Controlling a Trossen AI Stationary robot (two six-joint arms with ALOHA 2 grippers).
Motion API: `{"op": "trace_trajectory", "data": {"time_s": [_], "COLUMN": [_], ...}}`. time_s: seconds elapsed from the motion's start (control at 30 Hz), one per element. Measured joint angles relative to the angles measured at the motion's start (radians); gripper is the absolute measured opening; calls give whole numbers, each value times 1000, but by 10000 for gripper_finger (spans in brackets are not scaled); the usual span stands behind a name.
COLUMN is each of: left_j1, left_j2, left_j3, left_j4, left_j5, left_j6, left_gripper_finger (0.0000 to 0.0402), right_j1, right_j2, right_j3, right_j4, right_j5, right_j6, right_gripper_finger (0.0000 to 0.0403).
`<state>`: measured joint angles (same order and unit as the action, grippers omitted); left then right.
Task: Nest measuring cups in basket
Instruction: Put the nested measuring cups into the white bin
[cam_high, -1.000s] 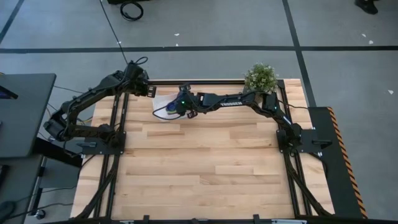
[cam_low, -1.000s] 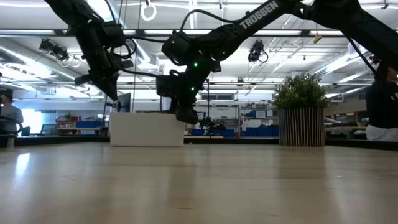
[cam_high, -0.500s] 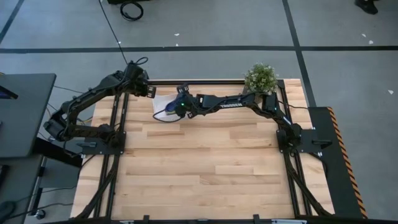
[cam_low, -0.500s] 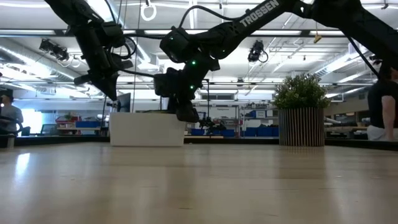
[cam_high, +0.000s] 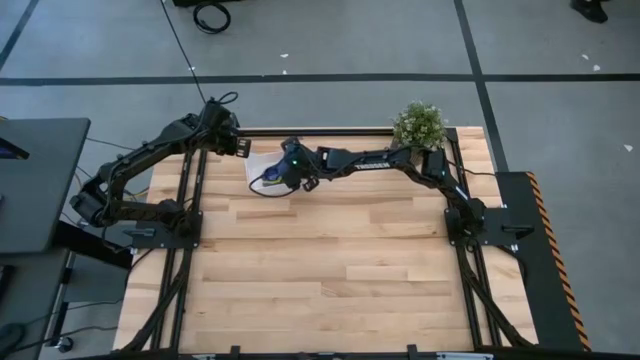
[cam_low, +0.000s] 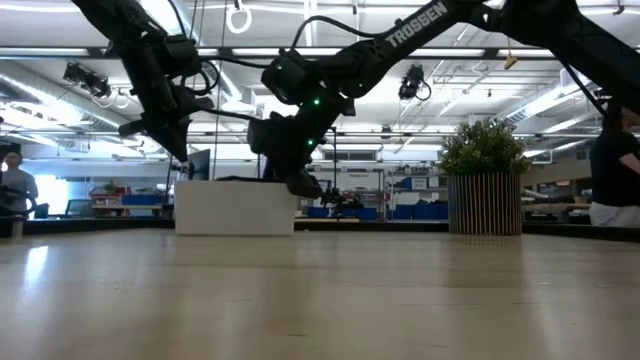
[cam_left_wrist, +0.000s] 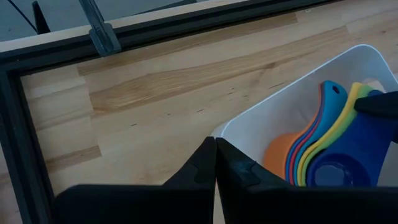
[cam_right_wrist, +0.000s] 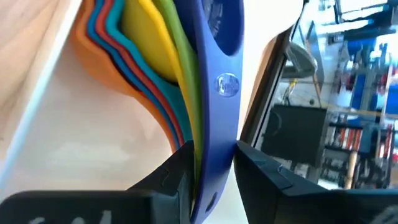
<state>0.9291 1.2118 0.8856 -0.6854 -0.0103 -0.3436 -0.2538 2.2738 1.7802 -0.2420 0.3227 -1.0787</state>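
— Left gripper (cam_high: 243, 147) first: where does it sit, and how do its fingers stand?

— It hangs over the back left corner of the table (cam_high: 330, 270), just beside the basket (cam_high: 262, 167); in its own wrist view the two dark fingers (cam_left_wrist: 208, 163) lie pressed together with nothing between them.

— And the basket itself?

— It is a small white rectangular bin of smooth plastic with rounded corners, standing on the boards near the back edge; from table height it reads as a plain white block.

— Where are the measuring cups (cam_left_wrist: 323, 149)?

— Inside the basket, nested one in another; glossy round bowls with short flat handles fanned out together, orange outermost, then red, blue tones, yellow and green.

— And the right gripper (cam_high: 283, 172)?

— It reaches from the right side across to the basket; its fingers are clamped narrowly on the flat handle of the dark blue cup (cam_right_wrist: 214, 81), which lies against the rest of the stack.

— Anything further right?

— A potted plant (cam_high: 418, 124) stands at the back right corner, bushy green leaves in a ribbed brown pot.

— The surface and the room?

— Pale wooden planks with visible grain, framed by a dark metal rail; around it grey floor crossed by dark lines; beyond the table, a bright hall with ceiling lights, shelving holding blue bins, and a person (cam_low: 14, 185) at the far left edge.
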Motion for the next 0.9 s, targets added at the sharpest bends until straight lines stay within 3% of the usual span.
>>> {"op": "trace_trajectory", "data": {"time_s": [0.2,0.43,0.9], "left_j1": [0,0,0], "left_j2": [0,0,-1], "left_j3": [0,0,0], "left_j4": [0,-7,-10], "left_j5": [0,0,1], "left_j6": [3,40,42], "left_gripper_finger": [14,14,14], "right_j1": [-2,-2,-15], "right_j2": [-3,-26,-26], "right_j3": [0,0,0], "right_j4": [6,-104,-75], "right_j5": [73,-74,-156], "right_j6": [-60,-124,11], "right_gripper_finger": [114,114,118]}}
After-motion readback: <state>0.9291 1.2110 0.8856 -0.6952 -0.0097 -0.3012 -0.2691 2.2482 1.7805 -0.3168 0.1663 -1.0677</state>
